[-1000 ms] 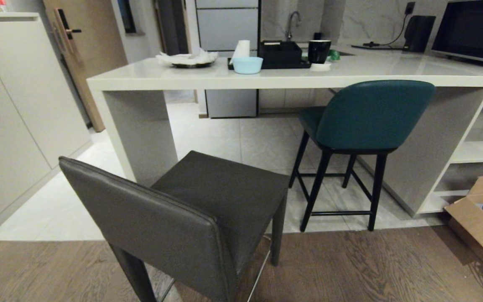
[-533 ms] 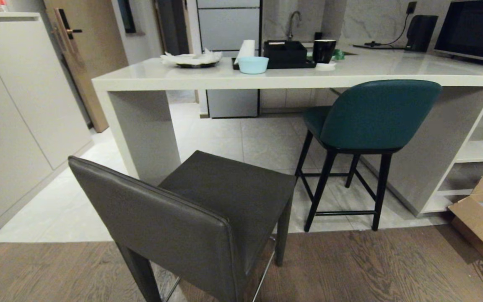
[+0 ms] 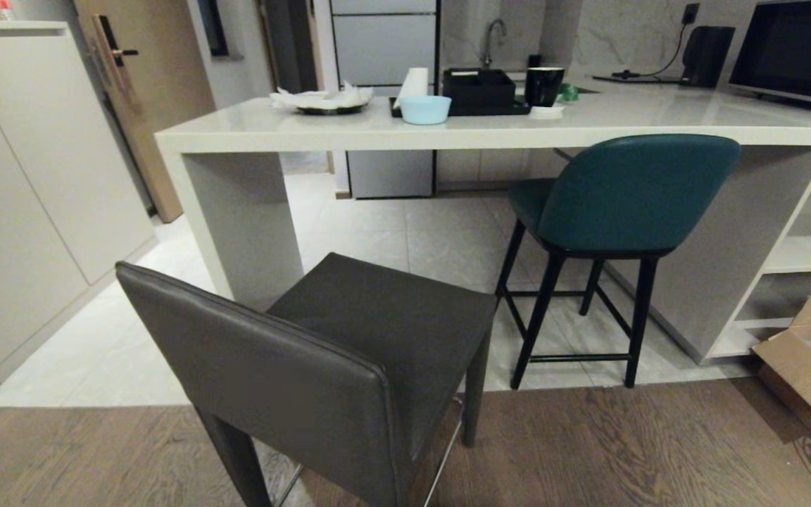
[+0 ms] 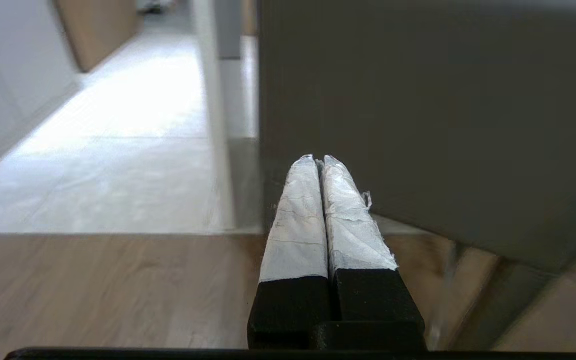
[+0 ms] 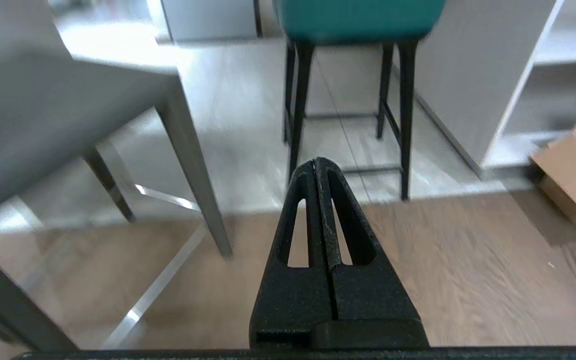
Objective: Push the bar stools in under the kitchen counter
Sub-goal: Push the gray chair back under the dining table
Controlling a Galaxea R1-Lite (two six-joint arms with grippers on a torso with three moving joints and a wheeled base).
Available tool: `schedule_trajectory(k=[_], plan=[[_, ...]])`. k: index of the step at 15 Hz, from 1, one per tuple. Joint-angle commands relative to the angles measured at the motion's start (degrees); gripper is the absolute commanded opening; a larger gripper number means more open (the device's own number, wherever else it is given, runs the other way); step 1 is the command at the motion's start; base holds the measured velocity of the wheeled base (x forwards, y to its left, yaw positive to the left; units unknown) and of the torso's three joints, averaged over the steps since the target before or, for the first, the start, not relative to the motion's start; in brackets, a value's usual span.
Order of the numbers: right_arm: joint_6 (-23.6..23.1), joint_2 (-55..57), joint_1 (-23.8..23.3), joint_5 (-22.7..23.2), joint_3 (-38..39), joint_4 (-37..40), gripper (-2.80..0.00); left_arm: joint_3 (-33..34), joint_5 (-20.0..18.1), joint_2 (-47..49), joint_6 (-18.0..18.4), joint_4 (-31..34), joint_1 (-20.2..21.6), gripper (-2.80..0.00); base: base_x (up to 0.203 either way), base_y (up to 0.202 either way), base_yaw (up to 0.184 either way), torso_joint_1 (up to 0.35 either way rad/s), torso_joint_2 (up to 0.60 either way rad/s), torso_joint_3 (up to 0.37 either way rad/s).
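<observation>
The grey stool (image 3: 321,366) stands out on the wood floor, skewed, clear of the counter (image 3: 448,130). The left gripper (image 4: 320,162), closed and empty, points at its backrest. The teal stool (image 3: 617,204) sits partly under the counter. The right gripper (image 5: 318,162) is closed and empty too.

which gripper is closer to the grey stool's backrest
Left. The left gripper, shut, points at the back of the grey stool, near the backrest's edge. The right gripper, shut, sits lower, aimed past its legs toward the teal stool.
</observation>
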Motion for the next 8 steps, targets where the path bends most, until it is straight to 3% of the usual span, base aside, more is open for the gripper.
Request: schedule_trajectory(k=[1,3,6,8], plan=[[1.69,7.81,-0.17,0.86,-6.99,2.10,-2.80,-3.93,-0.88,5.92,-0.37,0.09,-0.10,-2.80,0.000,0.000,0.000,0.000,0.00,0.000],[1.39,14.80,-0.60,2.58,-11.06,3.07,-2.80,-6.33,-1.56,17.55,-0.99,-4.15,-0.76,-2.80,0.000,0.000,0.000,0.000,0.00,0.000],[-3.06,23.92,-0.83,3.45,-14.94,0.96,-2.80,-7.36,-2.56,38.13,-1.48,-18.89,-1.43,-2.80,0.000,0.000,0.000,0.000,0.00,0.000],[-4.69,31.63,-0.86,3.31,-16.82,-4.11,-2.80,-7.57,-6.26,50.36,-1.72,-28.59,-2.51,-2.80,0.000,0.000,0.000,0.000,0.00,0.000]])
